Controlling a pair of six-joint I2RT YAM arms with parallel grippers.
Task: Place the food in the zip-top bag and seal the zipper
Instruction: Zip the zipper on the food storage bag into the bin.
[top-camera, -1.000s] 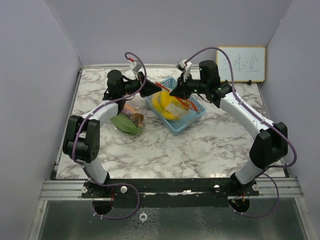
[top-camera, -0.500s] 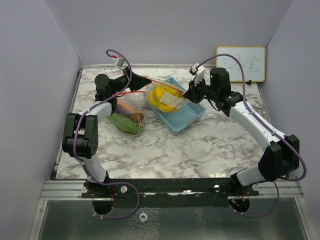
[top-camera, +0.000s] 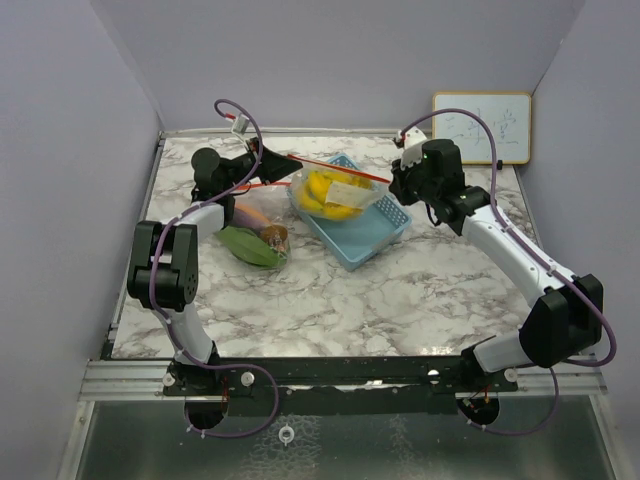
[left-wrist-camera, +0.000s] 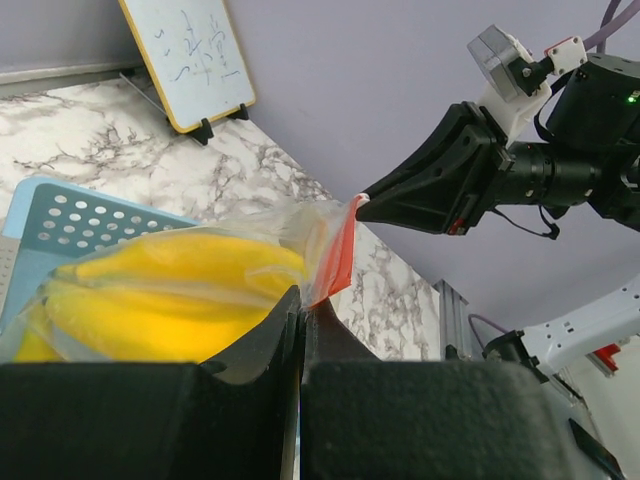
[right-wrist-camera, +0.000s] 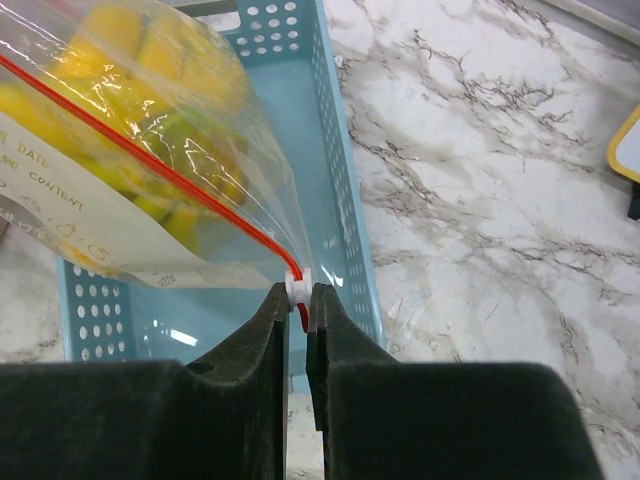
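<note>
A clear zip-top bag (top-camera: 335, 193) with a red zipper strip (top-camera: 330, 166) hangs over the blue mesh basket (top-camera: 372, 232), stretched between both grippers. Yellow bananas (top-camera: 322, 190) are inside it; they show in the left wrist view (left-wrist-camera: 160, 290) and the right wrist view (right-wrist-camera: 140, 90). My left gripper (top-camera: 283, 162) is shut on the bag's left corner (left-wrist-camera: 335, 260). My right gripper (top-camera: 392, 183) is shut on the white zipper slider (right-wrist-camera: 297, 285) at the bag's right end. A green leafy vegetable (top-camera: 250, 246), an orange carrot (top-camera: 253, 215) and a brown round fruit (top-camera: 273, 236) lie on the table left of the basket.
A small whiteboard (top-camera: 481, 127) stands at the back right against the wall. The marble table (top-camera: 400, 290) is walled by purple panels. The left arm's links (top-camera: 170, 260) stand along the left side.
My right gripper has moved right along the zipper, away from the left gripper. The left gripper pulled back left. The red strip is now stretched taut between them.
</note>
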